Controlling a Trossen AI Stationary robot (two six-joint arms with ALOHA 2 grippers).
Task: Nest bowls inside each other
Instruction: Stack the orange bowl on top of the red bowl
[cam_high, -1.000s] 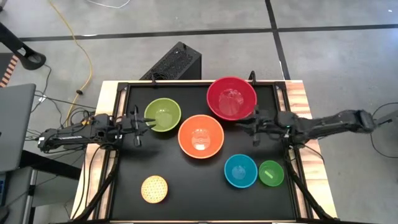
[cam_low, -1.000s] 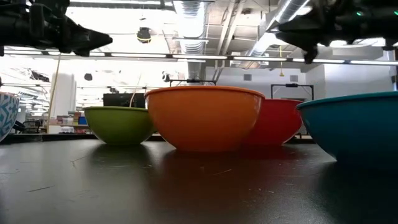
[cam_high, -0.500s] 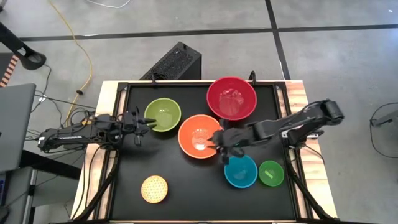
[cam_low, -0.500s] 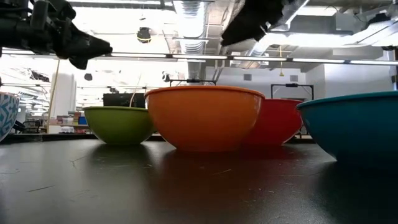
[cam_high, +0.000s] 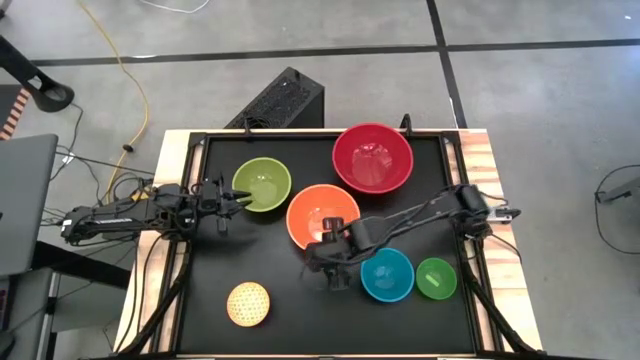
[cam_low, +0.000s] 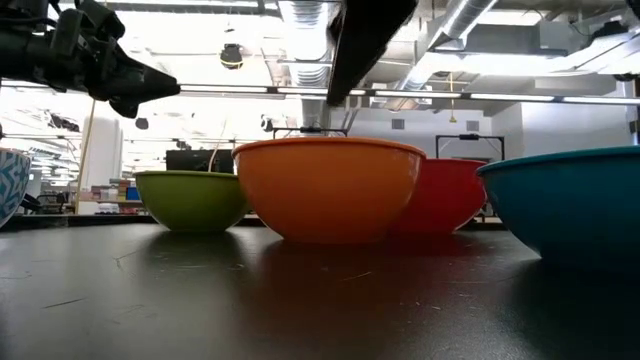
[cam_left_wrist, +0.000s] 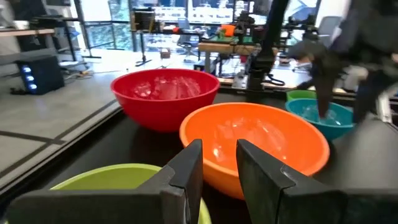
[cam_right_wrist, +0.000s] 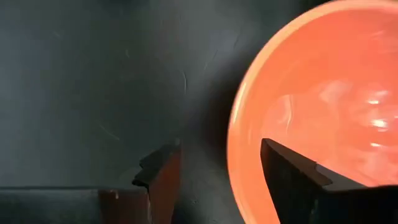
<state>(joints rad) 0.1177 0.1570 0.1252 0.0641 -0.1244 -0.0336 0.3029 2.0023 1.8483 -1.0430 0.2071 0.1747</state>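
The right gripper (cam_high: 330, 262), fingers spread and seemingly empty, straddles the orange bowl (cam_high: 322, 218) rim to grasp it.

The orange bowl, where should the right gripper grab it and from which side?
Grip the orange bowl by its thin rim on the near edge, coming from above. It sits upright and open, too wide to span. The right gripper is open, one finger inside the rim, the other outside.
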